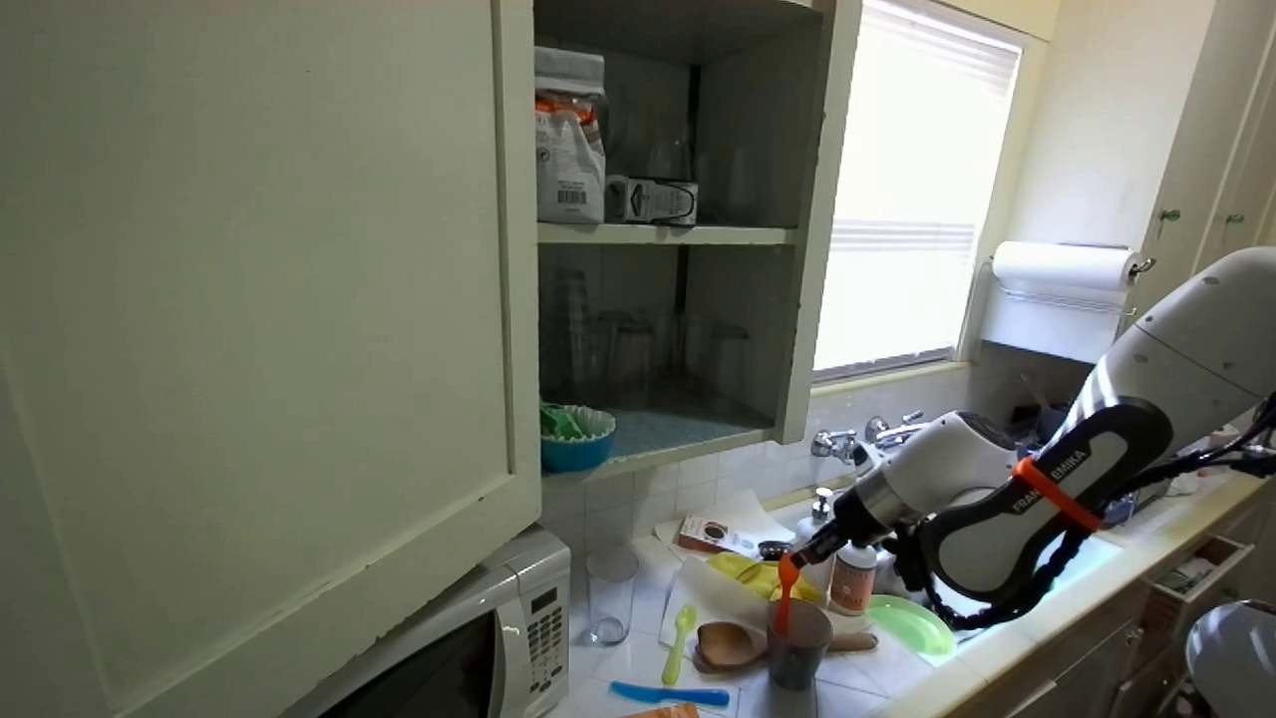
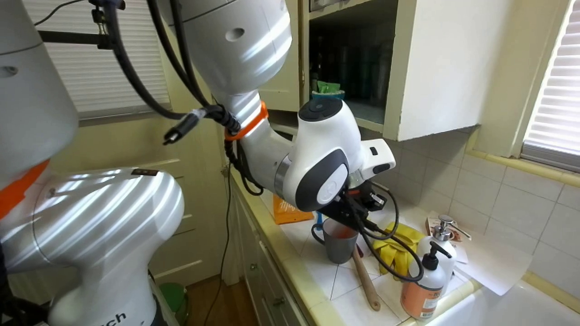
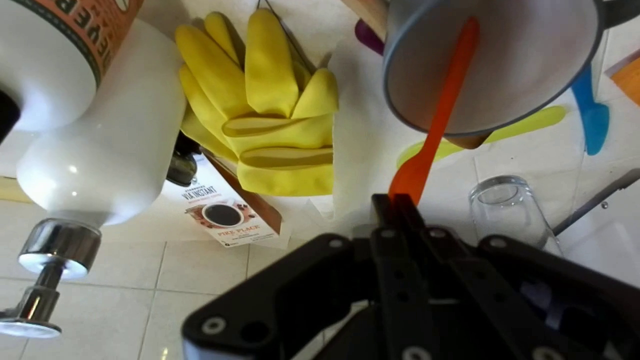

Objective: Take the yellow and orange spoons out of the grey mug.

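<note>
The grey mug stands upright on the counter. It also shows in an exterior view and in the wrist view, where I look into it. The orange spoon is tilted, its handle end inside the mug and its bowl end above the rim; it also shows in an exterior view. My gripper is shut on the bowl end of the orange spoon, just above and beside the mug. It also shows in an exterior view. The yellow-green spoon lies on the counter beside the mug, outside it.
Near the mug lie a wooden spoon, a blue utensil and yellow gloves. A drinking glass, a microwave and pump bottles stand around. A green plate lies by the sink.
</note>
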Available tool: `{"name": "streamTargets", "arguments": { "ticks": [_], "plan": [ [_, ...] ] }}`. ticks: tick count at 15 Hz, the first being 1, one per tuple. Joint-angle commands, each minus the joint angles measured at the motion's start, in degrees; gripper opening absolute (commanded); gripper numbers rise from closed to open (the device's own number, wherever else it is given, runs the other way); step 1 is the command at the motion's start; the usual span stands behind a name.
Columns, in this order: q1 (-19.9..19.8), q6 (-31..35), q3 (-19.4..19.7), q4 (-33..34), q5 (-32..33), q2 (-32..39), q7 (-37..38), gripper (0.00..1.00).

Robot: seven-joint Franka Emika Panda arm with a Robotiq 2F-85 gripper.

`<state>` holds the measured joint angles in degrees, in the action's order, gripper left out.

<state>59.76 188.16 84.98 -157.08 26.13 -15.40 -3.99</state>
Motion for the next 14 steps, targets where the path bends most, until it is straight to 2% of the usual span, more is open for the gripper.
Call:
{"name": "streamTargets", "arguments": {
  "ticks": [1,5,8,12,14],
  "plan": [
    [-5.97,2.67,-5.1,-0.43,0.26,2.83,3.79,0.01],
    [-12.71,3.47,-7.56,-0.45,0.76,-0.01,7.13,0.01],
    [-15.95,3.31,-8.53,-0.72,1.3,-4.74,10.02,0.01],
    [-19.12,4.46,-10.6,-0.8,1.5,-8.85,13.18,0.01],
    [-19.19,5.61,-10.63,-0.92,1.25,-11.08,14.69,0.01]
  ]
}}
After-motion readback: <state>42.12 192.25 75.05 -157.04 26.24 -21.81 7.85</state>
